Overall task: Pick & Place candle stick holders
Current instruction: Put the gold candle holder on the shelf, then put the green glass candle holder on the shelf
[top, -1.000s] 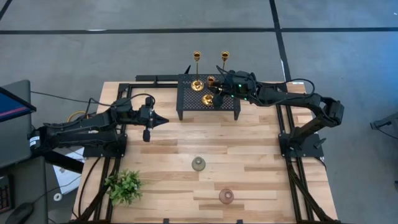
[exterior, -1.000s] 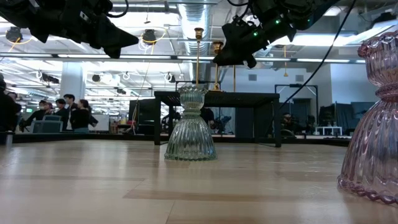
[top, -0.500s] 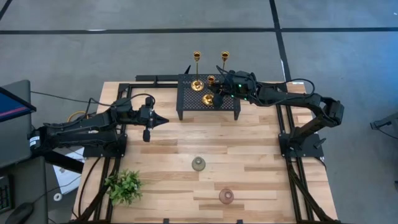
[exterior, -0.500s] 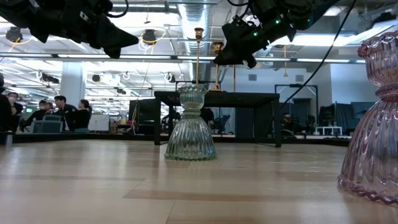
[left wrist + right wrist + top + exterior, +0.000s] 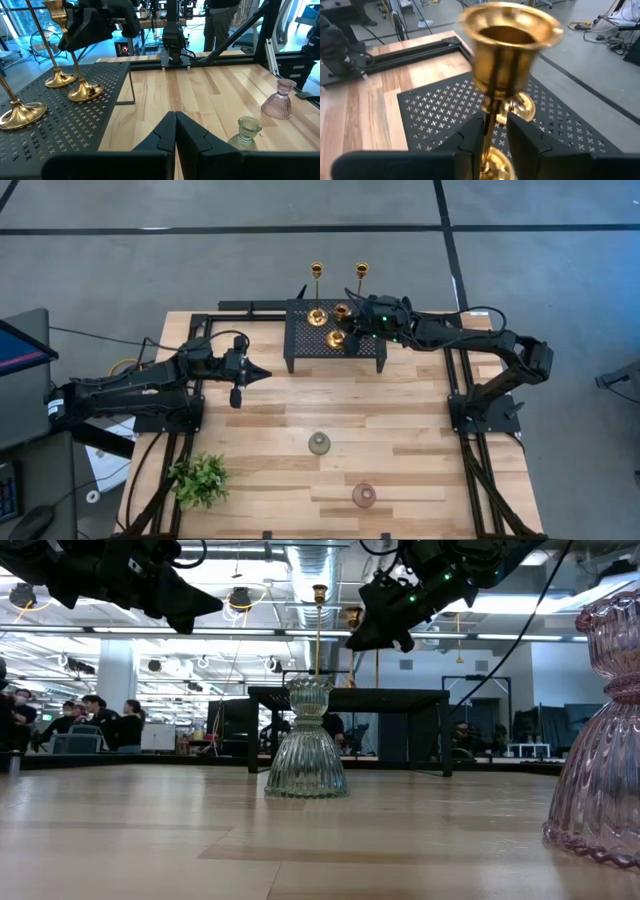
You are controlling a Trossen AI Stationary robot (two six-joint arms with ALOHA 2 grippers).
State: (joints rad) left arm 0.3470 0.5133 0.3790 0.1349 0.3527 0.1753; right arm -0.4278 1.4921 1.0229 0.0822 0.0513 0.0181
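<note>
The right gripper (image 5: 492,132) was open around a gold candlestick (image 5: 507,55) on the black rack (image 5: 335,337). The left gripper (image 5: 175,131) hung over the table (image 5: 400,420), fingers pressed together.

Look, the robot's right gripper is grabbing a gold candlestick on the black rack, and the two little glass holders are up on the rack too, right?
Not quite. The right gripper is open around a gold candlestick on the black rack, and the high view shows the grey-green glass holder and the pink glass holder standing on the wooden table, not on the rack.
</note>
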